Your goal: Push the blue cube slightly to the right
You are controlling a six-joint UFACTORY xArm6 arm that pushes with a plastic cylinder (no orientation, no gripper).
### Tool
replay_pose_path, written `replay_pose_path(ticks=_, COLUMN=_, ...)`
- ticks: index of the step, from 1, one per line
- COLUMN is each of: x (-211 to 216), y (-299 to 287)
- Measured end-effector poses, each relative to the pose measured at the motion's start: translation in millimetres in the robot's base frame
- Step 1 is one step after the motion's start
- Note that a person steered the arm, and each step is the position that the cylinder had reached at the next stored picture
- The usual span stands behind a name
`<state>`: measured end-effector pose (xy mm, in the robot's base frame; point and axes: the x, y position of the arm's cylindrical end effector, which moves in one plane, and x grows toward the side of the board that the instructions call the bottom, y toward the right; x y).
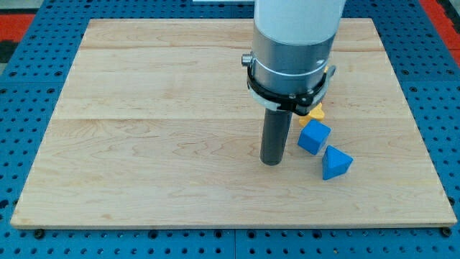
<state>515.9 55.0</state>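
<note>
The blue cube (pixel 313 137) lies on the wooden board (pixel 158 144), right of centre. My tip (pixel 272 162) rests on the board just left of the cube and slightly below it, with a small gap between them. A blue triangular block (pixel 336 162) lies right below the cube, toward the view's right. A yellow block (pixel 315 112) peeks out just above the cube, mostly hidden behind the arm's body.
The arm's wide grey and white body (pixel 293 50) rises over the board's upper middle and hides what is behind it. Blue pegboard (pixel 29 108) surrounds the board on all sides.
</note>
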Motion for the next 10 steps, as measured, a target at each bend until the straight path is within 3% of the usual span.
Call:
replay_pose_path(ticks=4, x=-40.2, y=28.3)
replay_pose_path(ticks=10, x=-27.1, y=40.8)
